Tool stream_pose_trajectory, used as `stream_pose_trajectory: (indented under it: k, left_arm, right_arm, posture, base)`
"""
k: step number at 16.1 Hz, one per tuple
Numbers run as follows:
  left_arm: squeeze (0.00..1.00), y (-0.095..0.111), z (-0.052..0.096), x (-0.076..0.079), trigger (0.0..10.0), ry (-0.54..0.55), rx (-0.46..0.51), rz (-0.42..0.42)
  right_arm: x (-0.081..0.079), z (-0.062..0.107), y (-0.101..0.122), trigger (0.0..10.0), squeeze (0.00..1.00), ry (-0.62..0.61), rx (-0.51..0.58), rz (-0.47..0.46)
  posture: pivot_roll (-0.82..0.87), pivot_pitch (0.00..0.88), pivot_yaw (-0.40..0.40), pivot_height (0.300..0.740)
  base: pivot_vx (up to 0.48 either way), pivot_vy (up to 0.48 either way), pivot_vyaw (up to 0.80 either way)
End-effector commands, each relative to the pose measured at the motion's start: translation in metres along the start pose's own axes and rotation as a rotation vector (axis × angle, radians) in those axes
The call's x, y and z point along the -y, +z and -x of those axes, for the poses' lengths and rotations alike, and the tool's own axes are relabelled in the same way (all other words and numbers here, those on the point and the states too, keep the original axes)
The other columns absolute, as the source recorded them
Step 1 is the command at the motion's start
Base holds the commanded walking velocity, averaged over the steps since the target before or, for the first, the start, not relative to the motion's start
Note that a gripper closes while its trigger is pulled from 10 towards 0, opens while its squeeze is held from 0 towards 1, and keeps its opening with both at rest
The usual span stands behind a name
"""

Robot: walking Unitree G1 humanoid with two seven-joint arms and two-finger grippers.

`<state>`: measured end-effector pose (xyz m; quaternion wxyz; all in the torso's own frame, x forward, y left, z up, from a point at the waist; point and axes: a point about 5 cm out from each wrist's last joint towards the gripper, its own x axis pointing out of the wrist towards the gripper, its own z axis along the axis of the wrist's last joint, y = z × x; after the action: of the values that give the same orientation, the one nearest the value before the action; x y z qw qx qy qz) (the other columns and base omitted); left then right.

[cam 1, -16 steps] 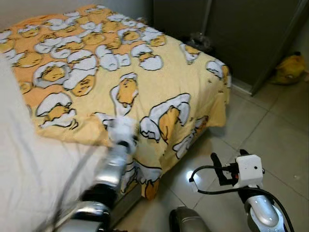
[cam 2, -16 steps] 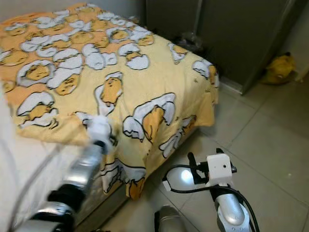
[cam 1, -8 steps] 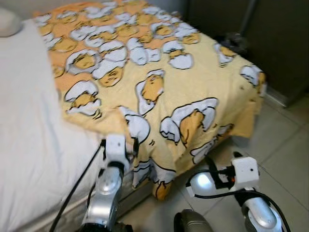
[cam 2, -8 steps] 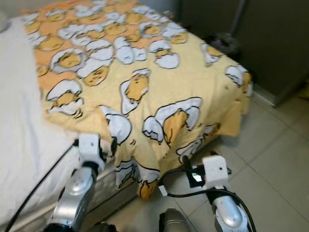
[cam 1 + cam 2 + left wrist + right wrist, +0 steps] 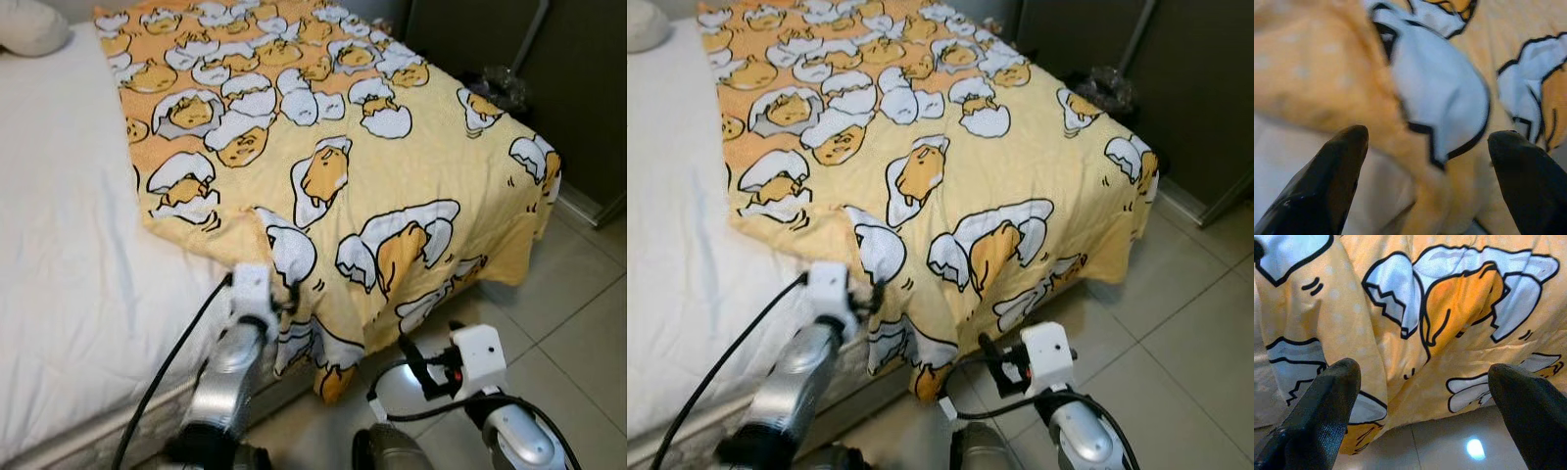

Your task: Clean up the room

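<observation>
A yellow blanket [image 5: 323, 108] printed with egg cartoons covers the right part of the bed and hangs over its foot. My left gripper [image 5: 284, 299] is at the blanket's rumpled near edge, where it meets the white sheet [image 5: 69, 245]. It is open, and a fold of the blanket [image 5: 1440, 107] lies between its fingertips [image 5: 1337, 166]. My right gripper [image 5: 416, 357] is open low over the floor, facing the hanging blanket corner [image 5: 1449, 308] without touching it.
A pillow [image 5: 29, 24] lies at the far left of the bed. Dark wardrobe doors [image 5: 578, 78] stand at the right, with a crumpled bag [image 5: 505, 88] at their foot. Tiled floor [image 5: 578, 313] runs between the bed and the wardrobe.
The camera has swung left, bringing more white sheet and the pillow into view. My left gripper stays at the blanket's near edge, and the right one stays low by the floor.
</observation>
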<state>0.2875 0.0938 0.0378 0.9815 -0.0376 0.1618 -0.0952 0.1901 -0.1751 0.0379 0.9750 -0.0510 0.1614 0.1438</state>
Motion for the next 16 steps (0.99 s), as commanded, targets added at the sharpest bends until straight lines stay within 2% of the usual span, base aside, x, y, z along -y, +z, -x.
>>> stream_pose_trajectory:
  k: [1,3,7,9,12,13,14,16]
  left_arm:
    - [0.00,-0.010,-0.001,0.021,10.0,-0.046,-0.035,0.042]
    - [0.00,-0.012,-0.009,0.026,10.0,-0.074,-0.075,0.030]
    - [0.00,-0.021,-0.010,0.031,10.0,-0.102,-0.119,0.000]
    - [0.00,-0.032,-0.013,0.031,0.0,-0.092,-0.177,-0.041]
    - [0.00,-0.038,-0.016,0.014,0.0,-0.005,-0.235,-0.069]
    - [0.00,-0.040,-0.016,0.005,0.0,0.039,-0.259,-0.060]
    - [0.00,-0.043,-0.016,-0.006,0.0,0.086,-0.288,-0.013]
    - [0.00,-0.047,-0.014,-0.014,0.0,0.112,-0.313,0.015]
  right_arm:
    - [-0.003,0.000,-0.002,10.0,0.00,0.022,-0.017,-0.010]
    - [-0.007,0.002,-0.003,10.0,0.00,0.039,-0.025,-0.012]
    - [-0.008,0.007,-0.005,10.0,0.00,0.043,-0.037,-0.015]
    - [-0.009,0.008,-0.005,10.0,0.00,0.048,-0.045,-0.015]
    - [-0.010,0.008,-0.004,10.0,0.00,0.057,-0.048,-0.013]
    - [-0.010,0.008,-0.004,10.0,0.00,0.058,-0.049,-0.012]
    - [-0.009,0.008,-0.004,10.0,0.00,0.058,-0.051,-0.010]
    - [-0.009,0.010,-0.004,10.0,0.00,0.057,-0.056,-0.010]
  posture:
    - [-0.23,0.125,0.020,0.695]
    - [-0.25,0.140,0.019,0.695]
    - [-0.26,0.153,0.020,0.695]
    - [-0.26,0.158,0.015,0.695]
    - [-0.26,0.163,0.012,0.695]
    - [-0.27,0.166,0.011,0.695]
    - [-0.27,0.167,0.012,0.695]
    - [-0.27,0.170,0.009,0.695]
  base:
    - [0.000,0.000,0.00]
    - [0.000,0.000,0.00]
    - [0.000,0.000,0.00]
    - [0.000,0.000,0.00]
    - [0.000,0.000,0.00]
    - [0.000,0.000,0.00]
    - [0.000,0.000,0.00]
    - [0.000,0.000,0.00]
